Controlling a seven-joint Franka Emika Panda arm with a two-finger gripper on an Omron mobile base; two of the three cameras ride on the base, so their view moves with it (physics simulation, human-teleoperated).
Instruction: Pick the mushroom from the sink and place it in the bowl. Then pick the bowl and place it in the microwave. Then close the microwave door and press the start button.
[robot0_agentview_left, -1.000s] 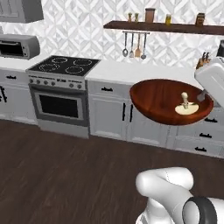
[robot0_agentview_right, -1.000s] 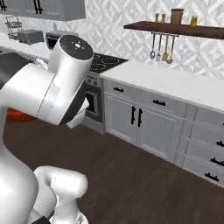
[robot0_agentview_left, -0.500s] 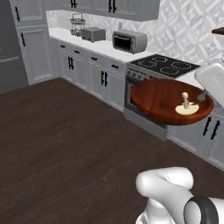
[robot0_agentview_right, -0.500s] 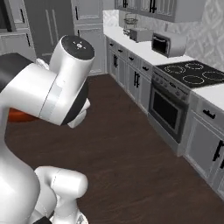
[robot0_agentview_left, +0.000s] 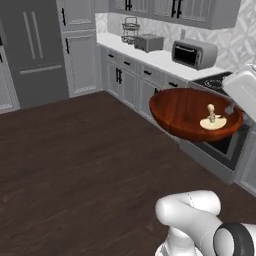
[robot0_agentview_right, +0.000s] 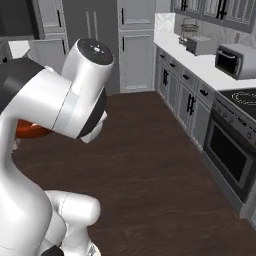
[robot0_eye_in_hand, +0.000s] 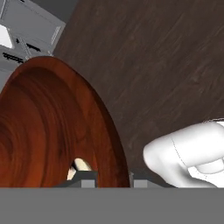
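Observation:
The reddish-brown wooden bowl hangs in the air above the dark floor, roughly level, with the cream mushroom upright inside it near its right side. My gripper is shut on the bowl's right rim. In the hand view the gripper pinches the rim of the bowl, and a bit of the mushroom peeks out at the bottom. A sliver of the bowl shows behind my arm in the right base view. The sink and the microwave are out of view.
A counter run with grey cabinets carries a toaster and a silver toaster oven. The stove with its oven stands close behind the bowl. A tall grey fridge closes the far left. Open dark floor lies ahead.
The whole picture has swung as the base turned: shelf and drawers left the view, the stove slid right, and the fridge came in. The bowl with the mushroom stays held in the gripper.

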